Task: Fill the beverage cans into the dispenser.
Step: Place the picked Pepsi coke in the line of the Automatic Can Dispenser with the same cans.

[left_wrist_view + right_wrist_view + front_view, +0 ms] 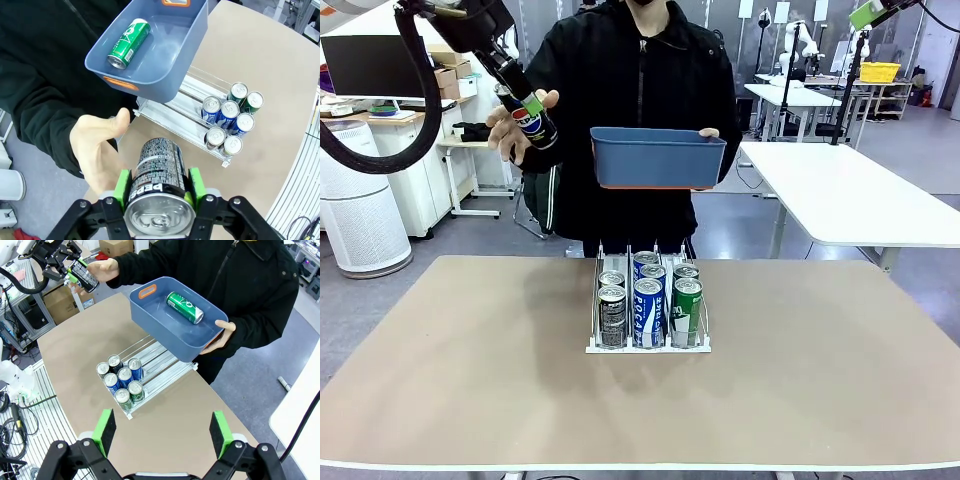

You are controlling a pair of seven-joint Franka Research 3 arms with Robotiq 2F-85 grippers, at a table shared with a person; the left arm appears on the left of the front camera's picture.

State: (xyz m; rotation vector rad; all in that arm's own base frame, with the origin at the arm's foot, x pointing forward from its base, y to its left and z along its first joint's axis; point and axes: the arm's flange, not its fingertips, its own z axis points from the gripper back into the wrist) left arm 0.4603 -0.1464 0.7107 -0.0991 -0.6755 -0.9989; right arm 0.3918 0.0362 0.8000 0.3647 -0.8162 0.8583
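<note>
one black pepsi can [160,160] is sitting clenched between the green pads of your left gripper [159,186], held high and tilted, up by the table's [820,380] far side. the person's open hand [97,150] is hovering just beside it; whether the palm is touching the can, i cannot tell.

you are judging this as the carry to the dispenser [165,371]. to do it well, you should be swinging clear of that hand first, then righting the can before lowering it. aim for the bare stretch of the lane where the dark cans [612,316] are standing, on your left. come down between the thin dividers without nudging them, and let go only once the base is resting flat.

seven cans are standing at the near end of the dispenser: two dark ones, three blue-and-white ones [648,310] in the middle, two green ones [687,310] on the right. the person is holding a blue tub [135,82] above the far end, with a single green can [129,42] lying on its side inside.

your right gripper [162,432] is hanging high over the table, fingers spread wide, grasping nothing.
</note>
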